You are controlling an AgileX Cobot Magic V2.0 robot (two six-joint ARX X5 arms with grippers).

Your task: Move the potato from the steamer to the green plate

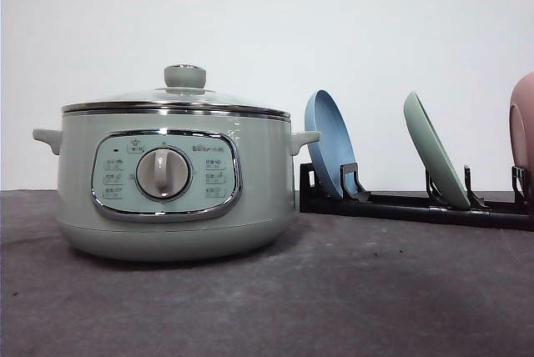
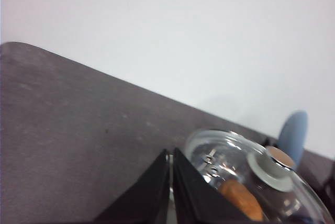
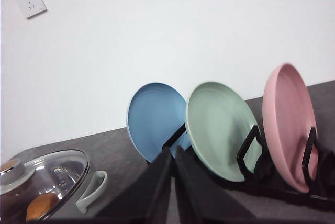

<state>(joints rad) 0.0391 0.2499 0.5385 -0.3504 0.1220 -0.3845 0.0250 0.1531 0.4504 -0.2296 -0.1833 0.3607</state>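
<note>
Both claws closed, empty: left claw (image 2: 171, 174), right claw (image 3: 173, 174). Potato (image 2: 241, 203) sat inside lidded steamer (image 1: 171, 182). Green plate (image 3: 222, 130) stood in rack (image 1: 417, 203).

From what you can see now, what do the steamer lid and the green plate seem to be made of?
The steamer lid looks like clear glass with a metal rim: the potato shows through it and it carries sharp highlights. Its knob looks like matte plastic. The green plate seems smooth plastic or glazed ceramic, with a soft sheen and faint concentric rings; which one, I cannot tell.
</note>
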